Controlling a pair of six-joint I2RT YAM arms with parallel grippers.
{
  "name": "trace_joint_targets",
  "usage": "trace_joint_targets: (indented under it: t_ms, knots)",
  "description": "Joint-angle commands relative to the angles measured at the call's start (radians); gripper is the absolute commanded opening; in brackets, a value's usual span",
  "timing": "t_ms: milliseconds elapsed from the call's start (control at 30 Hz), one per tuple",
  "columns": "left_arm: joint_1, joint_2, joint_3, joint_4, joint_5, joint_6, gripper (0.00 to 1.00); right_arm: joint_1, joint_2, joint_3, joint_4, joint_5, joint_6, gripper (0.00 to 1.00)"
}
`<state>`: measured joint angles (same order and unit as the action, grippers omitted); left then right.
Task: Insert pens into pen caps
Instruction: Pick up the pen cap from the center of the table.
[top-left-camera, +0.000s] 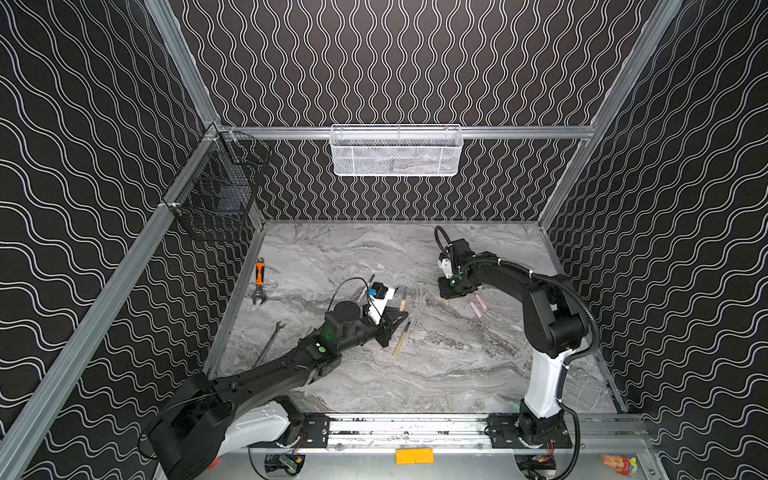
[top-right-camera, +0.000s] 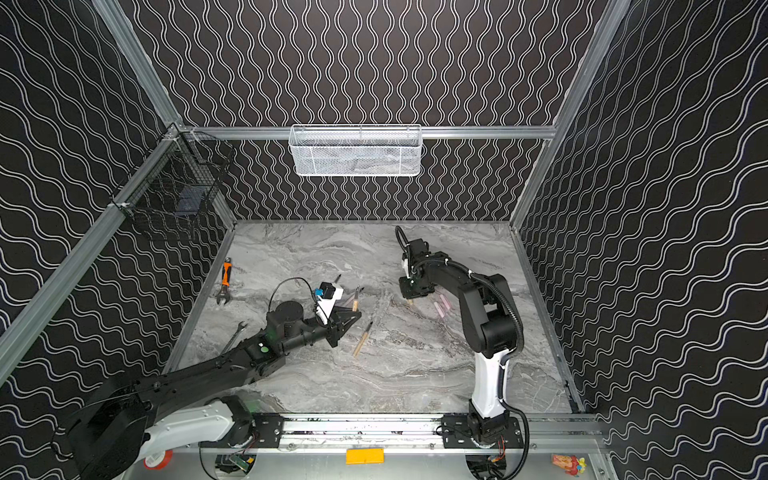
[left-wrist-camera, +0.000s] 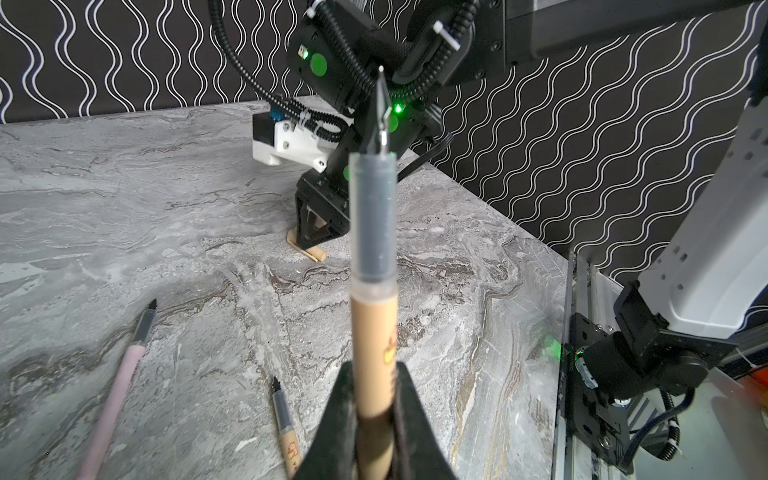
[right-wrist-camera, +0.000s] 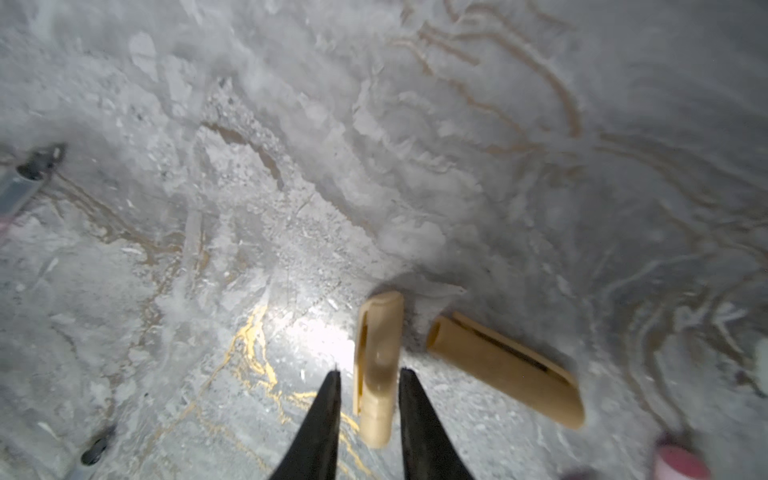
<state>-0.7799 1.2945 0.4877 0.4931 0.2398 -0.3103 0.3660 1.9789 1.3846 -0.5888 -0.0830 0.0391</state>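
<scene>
Grey marble table (top-left-camera: 457, 374); every task item is on or over it. Places are given from the left gripper.

Left gripper (left-wrist-camera: 374, 368): jaws pressed onto the barrel of a tan pen (left-wrist-camera: 372, 328). The grip is low on the body, so the clear grip section and dark tip stick well out in front, free to enter a cap. The pen is raised off the table.

Right gripper (right-wrist-camera: 369, 374): well apart from the left gripper, down at the table. Jaws are narrowly spread astride a tan cap (right-wrist-camera: 380, 332), one finger along each long side, both ends clear. A strip of table shows between one finger and the cap, so I judge it not yet pinched.

Loose tan pen (top-left-camera: 401, 338): flat, just beside the left gripper. A pink pen (left-wrist-camera: 120, 374) lies near it too.

Second tan cap (right-wrist-camera: 503, 370): just beside the straddled one. Pink caps (top-left-camera: 478, 305): farthest out, past the right gripper. Both wait for later rounds, I think.
</scene>
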Motion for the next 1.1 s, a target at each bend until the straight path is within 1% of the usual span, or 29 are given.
trace_joint_targets:
  t_ms: [0, 367, 667, 733, 833, 933, 1067]
  knots:
    - [-0.002, 0.005, 0.005, 0.023, 0.001, 0.004, 0.10, -0.006, 0.003, 0.014, -0.019, 0.012, 0.009, 0.26]
    - [-0.003, 0.008, 0.003, 0.021, -0.002, 0.007, 0.10, 0.000, 0.055, 0.010, -0.023, 0.044, 0.011, 0.24]
    - [-0.004, 0.011, 0.004, 0.025, -0.002, 0.005, 0.10, 0.001, 0.058, 0.008, -0.022, 0.053, 0.012, 0.19]
    - [-0.004, 0.014, 0.003, 0.026, -0.005, 0.005, 0.10, 0.002, 0.057, 0.006, -0.019, 0.055, 0.015, 0.17]
    - [-0.003, 0.015, 0.004, 0.027, -0.005, 0.008, 0.09, 0.007, 0.054, 0.007, -0.017, 0.061, 0.017, 0.17]
    - [-0.005, 0.011, 0.003, 0.028, -0.015, 0.010, 0.10, 0.010, 0.024, 0.001, -0.004, 0.045, 0.026, 0.16]
    - [-0.004, 0.011, 0.003, 0.035, -0.025, 0.023, 0.09, 0.024, -0.073, -0.038, 0.053, 0.036, 0.050, 0.15]
